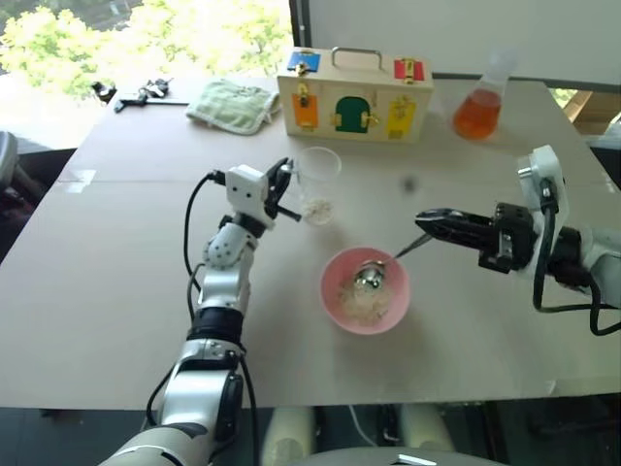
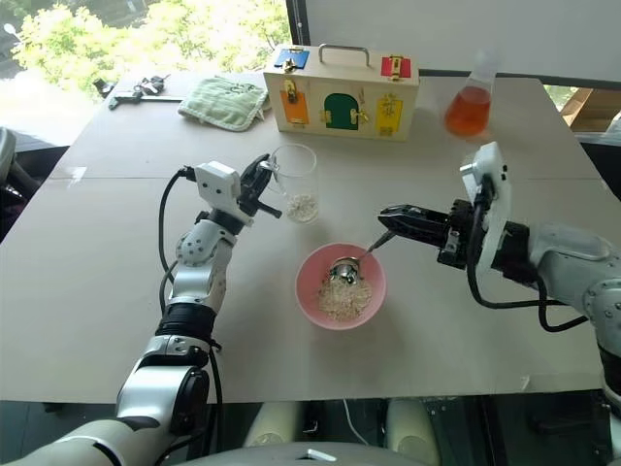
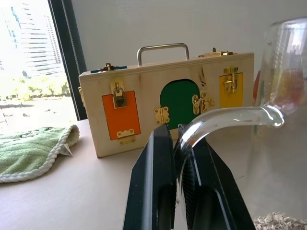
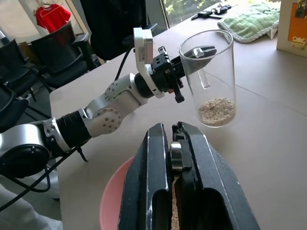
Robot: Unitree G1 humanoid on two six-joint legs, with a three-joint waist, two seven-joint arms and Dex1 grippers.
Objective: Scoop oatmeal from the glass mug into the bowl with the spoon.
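Spoon (image 2: 361,260) clamped in shut right gripper (image 2: 388,213), tipped into bowl (image 2: 309,301); glass mug (image 2: 294,181) handle pinched by left gripper (image 2: 264,182), toward tabletop's far edge.

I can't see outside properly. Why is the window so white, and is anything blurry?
Left eye view: daylight washes the trees nearly white. Left wrist view: the mug sits very close and looks smeared, while the wooden box behind is sharp.

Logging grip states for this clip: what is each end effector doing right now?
Left end effector: shut on the glass mug handle.
Right end effector: shut on the spoon, its tip in the bowl.
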